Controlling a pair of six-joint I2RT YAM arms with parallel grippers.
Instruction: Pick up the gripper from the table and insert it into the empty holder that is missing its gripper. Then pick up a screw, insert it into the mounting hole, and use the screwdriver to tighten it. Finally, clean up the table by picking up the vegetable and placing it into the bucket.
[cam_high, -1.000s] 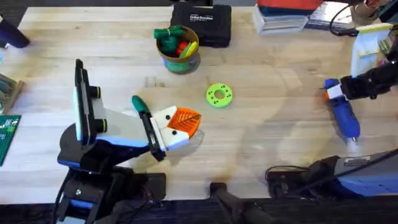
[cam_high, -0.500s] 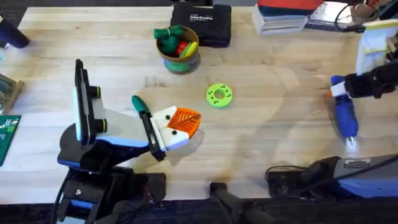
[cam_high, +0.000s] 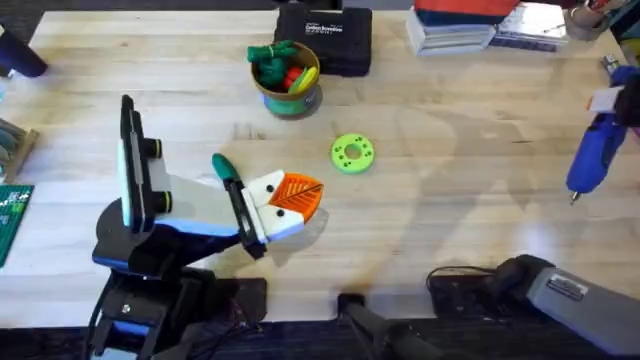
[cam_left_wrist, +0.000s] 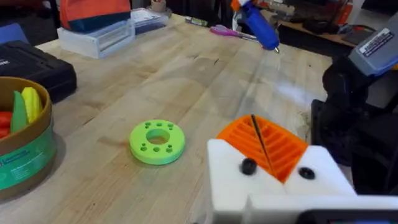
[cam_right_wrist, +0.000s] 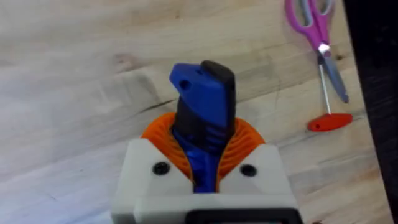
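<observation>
Up off the table (cam_high: 450, 120) since a second back: screwdriver (cam_high: 592, 155), then lying at the right side, now hanging tip-down and tilted at the far right edge. Sits pinched between the orange pads of the right gripper (cam_right_wrist: 202, 149).

Rests low at the near left: left gripper (cam_high: 295, 195), pads pressed together with nothing between them, both white blocks bearing their orange wedges.

Progress, as a judgement: insertion step likely done, with no loose orange wedge and no bare holder to be found on the wood. Tightening either finished or about to start; cannot tell which from the tool's place alone, and no screw small enough to make out. Clean-up looks still to be done: bucket (cam_high: 290, 103), far and left of centre, already holds green, red and yellow vegetable pieces (cam_high: 285, 65), but a green vegetable lies loose on the boards.

Count, big to small: one table; two grippers; one black case (cam_high: 325, 35) at the far edge; one bucket; one screwdriver; one green disc (cam_high: 352, 153) near mid-table; one pair of pink-handled scissors (cam_right_wrist: 317, 37) by the right edge.
</observation>
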